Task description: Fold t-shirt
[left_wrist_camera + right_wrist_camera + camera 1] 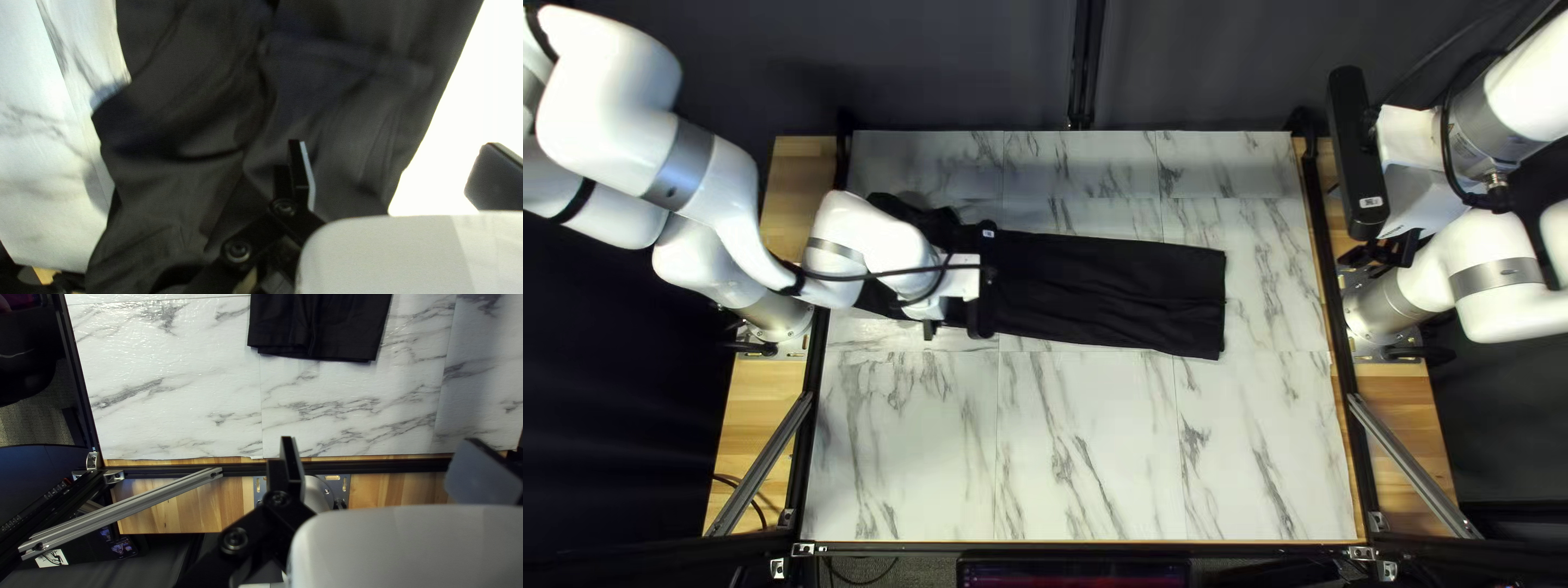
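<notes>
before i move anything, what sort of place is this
Probably a robotics lab or test cell: two white robot arms mounted beside a marble-patterned table, metal framing around it, and a dark curtain behind.

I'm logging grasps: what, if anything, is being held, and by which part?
Nothing is held: the left gripper and right gripper are open, and the long black cloth garment lies on the marble-patterned tabletop.

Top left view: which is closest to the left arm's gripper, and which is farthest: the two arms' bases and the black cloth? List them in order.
1. Black cloth: under the left gripper, stretching rightward.
2. Left arm's base: at the left edge of the table.
3. Right arm's base: at the opposite edge.
</notes>
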